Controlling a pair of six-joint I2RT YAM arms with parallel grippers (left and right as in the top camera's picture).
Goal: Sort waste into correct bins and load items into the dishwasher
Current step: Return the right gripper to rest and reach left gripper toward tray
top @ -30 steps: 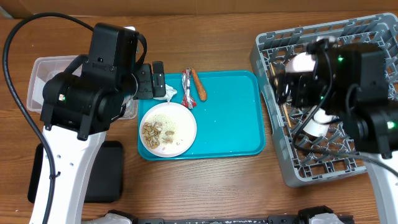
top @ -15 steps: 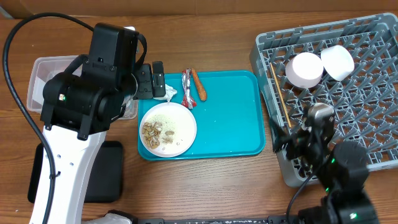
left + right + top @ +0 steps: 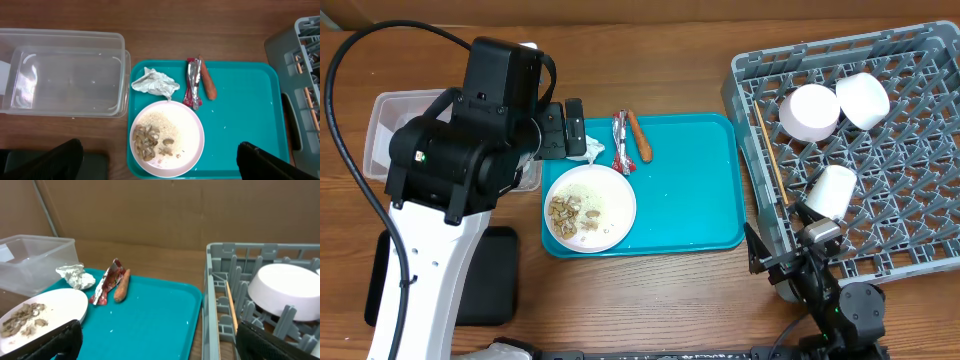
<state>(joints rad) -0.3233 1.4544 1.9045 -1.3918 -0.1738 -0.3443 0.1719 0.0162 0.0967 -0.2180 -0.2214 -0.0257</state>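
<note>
On the teal tray [image 3: 690,190] a white plate [image 3: 590,207] holds brownish food scraps [image 3: 567,212]. Behind it lie a crumpled piece of foil, a red-and-white wrapper [image 3: 192,90] and a carrot. My left gripper [image 3: 564,130] hangs open above the foil, between the tray and the clear tub [image 3: 380,130]. The grey dish rack [image 3: 910,250] holds two bowls [image 3: 808,112] [image 3: 863,100], a white cup [image 3: 830,190] and chopsticks [image 3: 770,155]. Low at the rack's near left corner, my right gripper [image 3: 772,248] is open and empty.
A shallow black tray [image 3: 490,275] lies at the front left beside the left arm's base. The clear tub [image 3: 65,70] shows nothing inside. A cardboard wall stands behind the table. The rack's wall [image 3: 215,305] runs close along the teal tray's right edge.
My right arm has pulled back from above the rack to its near left corner, uncovering the cup lying in the rack. The left arm has not moved.
</note>
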